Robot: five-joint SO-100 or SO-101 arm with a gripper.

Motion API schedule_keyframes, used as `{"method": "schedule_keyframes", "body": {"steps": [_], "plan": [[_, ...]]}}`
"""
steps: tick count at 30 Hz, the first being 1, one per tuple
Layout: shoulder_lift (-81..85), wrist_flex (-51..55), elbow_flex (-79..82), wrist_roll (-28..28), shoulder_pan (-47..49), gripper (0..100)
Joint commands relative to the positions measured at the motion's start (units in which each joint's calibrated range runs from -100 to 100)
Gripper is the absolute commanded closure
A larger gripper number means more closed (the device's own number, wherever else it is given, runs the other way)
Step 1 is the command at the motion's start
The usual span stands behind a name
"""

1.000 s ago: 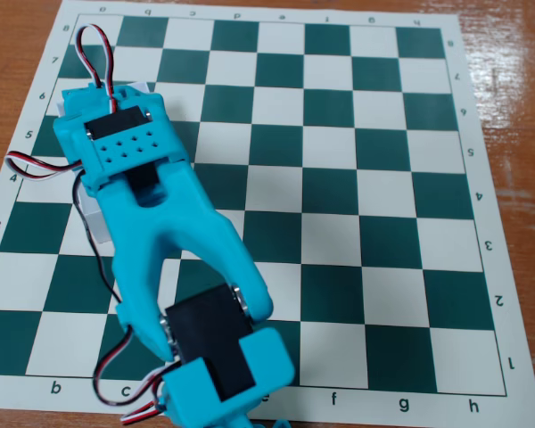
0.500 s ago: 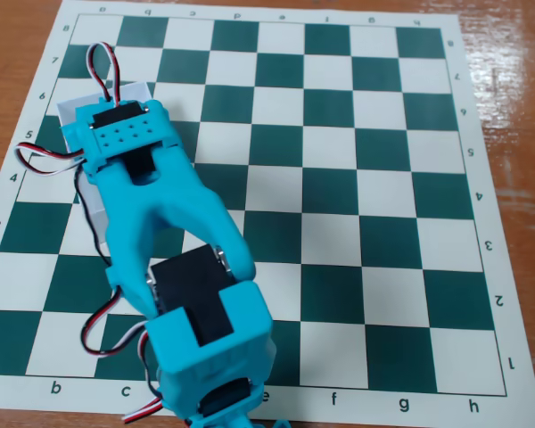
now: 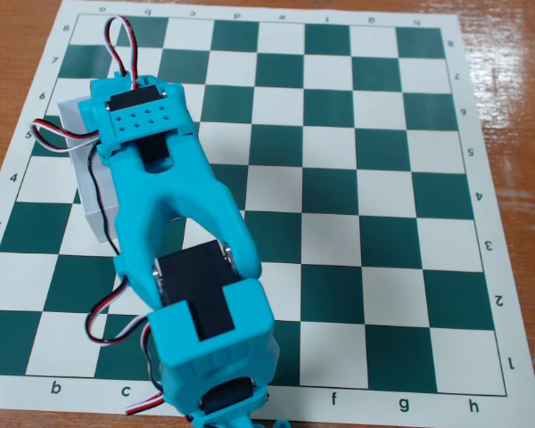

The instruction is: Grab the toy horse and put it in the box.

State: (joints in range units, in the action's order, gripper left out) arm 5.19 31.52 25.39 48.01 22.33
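White box (image 3: 87,198) at the chessboard's (image 3: 357,178) left side, long axis running up-down in the fixed view, mostly covered by the turquoise arm (image 3: 174,192), gripper hidden beneath it, opening impossible to tell, horse not visible

A green-and-white chessboard mat (image 3: 339,169) lies flat across a wooden table (image 3: 517,107), seen from above in the fixed view. The mat covers nearly the whole surface, leaving reddish-brown, glossy wood bare along the right edge, at the top-left corner and in a thin strip at the top. Pale streaks of reflected light run across the varnish near the top-right corner. Letters line the mat's near and far borders, numbers its sides, those along the far and right borders printed upside down. No wall, floor or window falls within the frame.
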Motion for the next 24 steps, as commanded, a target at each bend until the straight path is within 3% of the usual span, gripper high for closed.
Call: {"method": "schedule_keyframes", "body": {"steps": [1, 11, 24], "plan": [[6.49, -0.63, -1.12, 0.22, -2.19, 97], [25.34, 0.04, 10.89, 0.12, -9.97, 100], [59.06, 0.45, 41.39, 0.17, -20.9, 100]]}}
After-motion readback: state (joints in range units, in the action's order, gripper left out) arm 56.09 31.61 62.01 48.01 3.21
